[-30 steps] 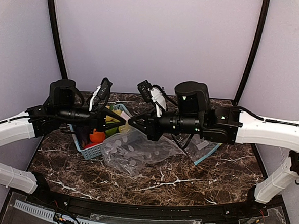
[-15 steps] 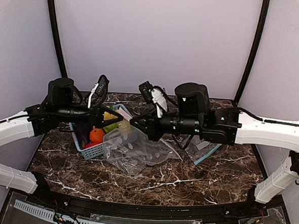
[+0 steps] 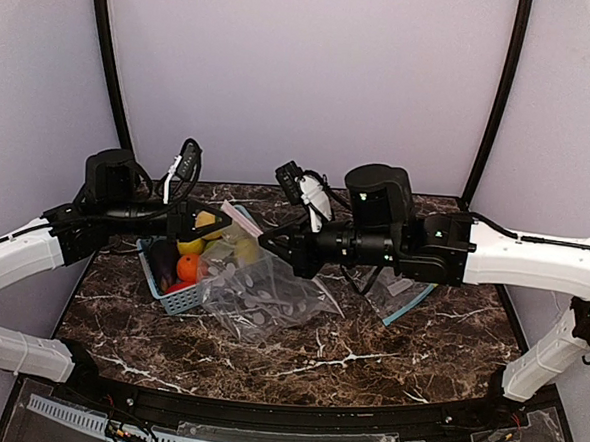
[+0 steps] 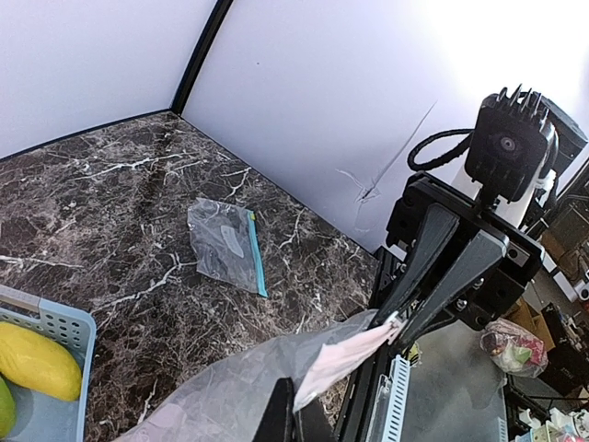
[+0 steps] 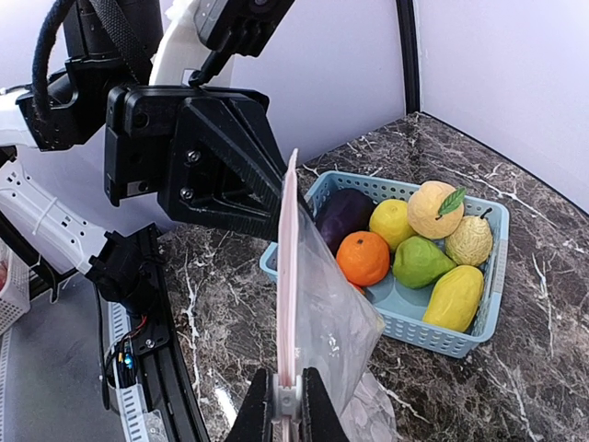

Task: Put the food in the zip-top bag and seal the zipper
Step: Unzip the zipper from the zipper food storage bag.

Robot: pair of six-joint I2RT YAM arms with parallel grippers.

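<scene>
The clear zip-top bag point(image 3: 260, 294) hangs between my two grippers by its pink zipper strip point(image 5: 289, 267), its body sagging onto the table. My left gripper point(image 3: 218, 226) point(image 4: 294, 419) is shut on one end of the strip. Partway along the strip my right gripper point(image 3: 265, 241) point(image 5: 287, 405) is shut on the white slider. The food lies in the light-blue basket point(image 5: 405, 318): an orange point(image 5: 363, 258), a purple eggplant point(image 5: 345, 214), a lemon point(image 5: 393, 224), a peach point(image 5: 435, 209), a green fruit point(image 5: 421, 261) and a yellow one point(image 5: 456, 296). I see no food inside the bag.
A second clear bag point(image 4: 225, 244) with a teal zipper lies flat on the marble table point(image 3: 367, 356), under the right arm in the top view. The basket point(image 3: 175, 299) sits at the table's left, just behind the held bag. Purple walls close in three sides.
My left gripper has pulled away to the left with its end of the strip, widening the gap to the right gripper and uncovering the fruit in the basket. The right gripper has barely moved.
</scene>
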